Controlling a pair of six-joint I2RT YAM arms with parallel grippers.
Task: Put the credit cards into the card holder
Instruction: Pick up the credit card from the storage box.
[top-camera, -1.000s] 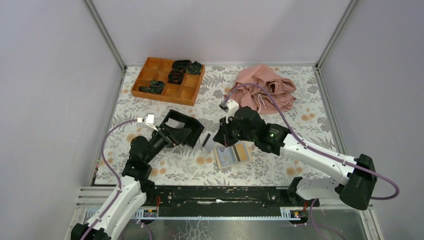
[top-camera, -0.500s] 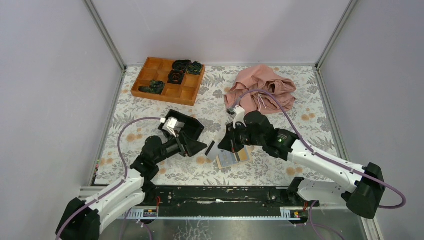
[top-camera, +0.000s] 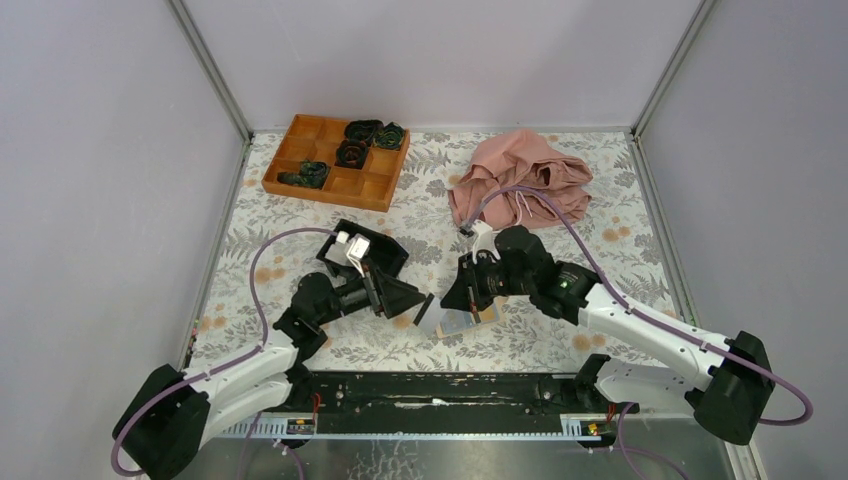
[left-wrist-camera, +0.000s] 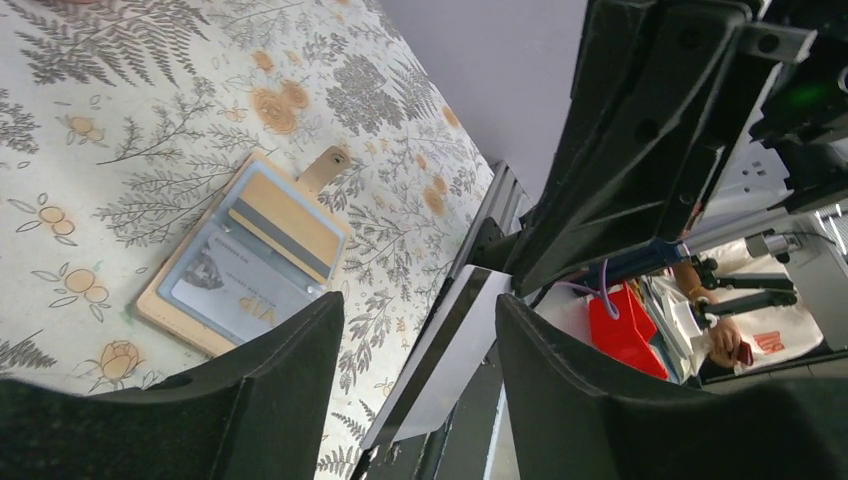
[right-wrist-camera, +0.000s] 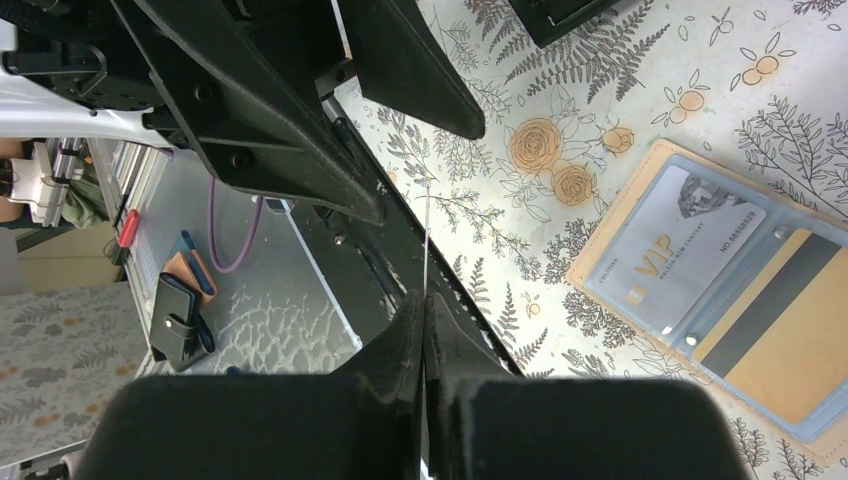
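- Clamping one credit card (right-wrist-camera: 425, 235) edge-on, the right pincer (right-wrist-camera: 424, 305) was clenched on it, and the card stuck out past the tips.
- Left pincer (left-wrist-camera: 418, 305) was released. Its fingers (left-wrist-camera: 250, 400) straddled that same card, and a gap showed on at least one side, so it had no bite.
- Judged step: mid-air handover or regrip. The card was not lined up with any slot.
- Card holder (top-camera: 470, 318) lay open and flat on the surface (top-camera: 640, 235), just beside the held card and partly under the right pincer in the top view.
- Holder's clear pocket already held a VIP card (right-wrist-camera: 675, 250). A tan card with a dark stripe (right-wrist-camera: 775, 340) sat in the pocket next to it.
- Risk 1: if the right let go before the left had closed, the card would drop. It hung near the front edge of the surface and could slide off toward the rail.
- Risk 2: a skewed or off-centre close by the left would twist the thin card, so it could bow or flick out of both grips.
- Risk 3: the two pincers were nearly touching, so a small overshoot would mean a finger clash.
- Risk 4: nothing pinned the holder, so pushing a card in one-sided would likely shove it along the cloth rather than seat the card.
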